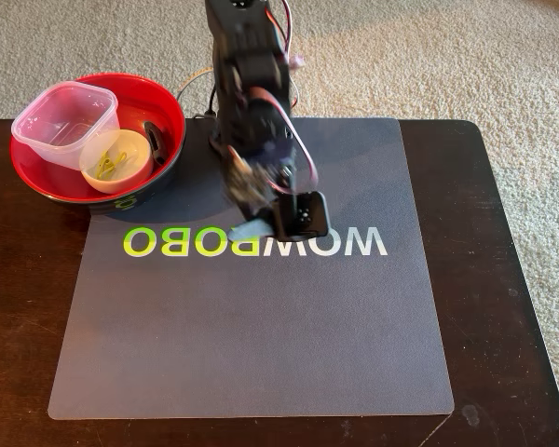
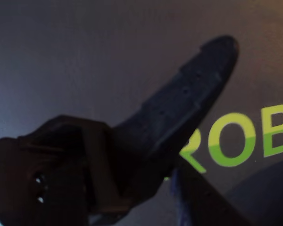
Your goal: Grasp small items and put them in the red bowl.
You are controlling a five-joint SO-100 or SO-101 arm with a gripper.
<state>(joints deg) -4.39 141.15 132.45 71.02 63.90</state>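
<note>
- The red bowl (image 1: 172, 116) sits at ten o'clock on the tabletop (image 1: 503, 279), holding the clear tub (image 1: 63, 123), the white bowl (image 1: 121, 160) and a yellow clothespin (image 1: 107, 165).
- All look light, stiff and slick (best pinched at a rim).
- The claw (image 1: 272, 216) hovers at centre, nothing visibly in it; whether its jaws are apart, I cannot tell.

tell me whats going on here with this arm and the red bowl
A single robot arm hangs over a grey mat on a dark table, its tool above the printed lettering and apparently holding nothing. The red bowl at the mat's far left corner already holds a clear tub and a small white bowl with a yellow clothespin inside. No loose items show on the mat.
</note>
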